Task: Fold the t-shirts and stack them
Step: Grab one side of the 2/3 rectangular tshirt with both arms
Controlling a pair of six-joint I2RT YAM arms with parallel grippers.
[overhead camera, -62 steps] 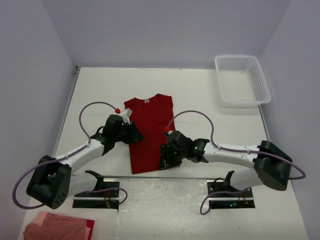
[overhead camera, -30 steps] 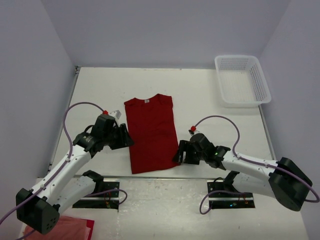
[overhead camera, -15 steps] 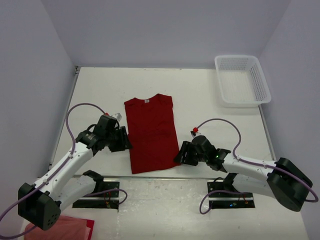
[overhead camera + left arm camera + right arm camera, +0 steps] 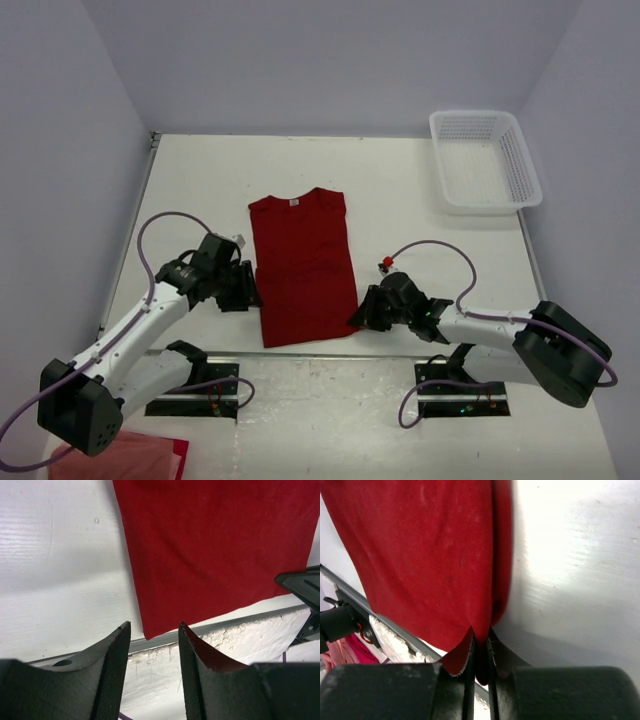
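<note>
Left wrist view: right tool (image 4: 480,637) is pinching the red t-shirt (image 4: 435,555) at its near-right corner; left tool (image 4: 153,630), parted, is hovering at the near-left corner.

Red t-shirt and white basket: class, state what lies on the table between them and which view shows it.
Nothing lies between the red t-shirt and the white basket; that stretch of table is bare, as the top external view shows.
</note>
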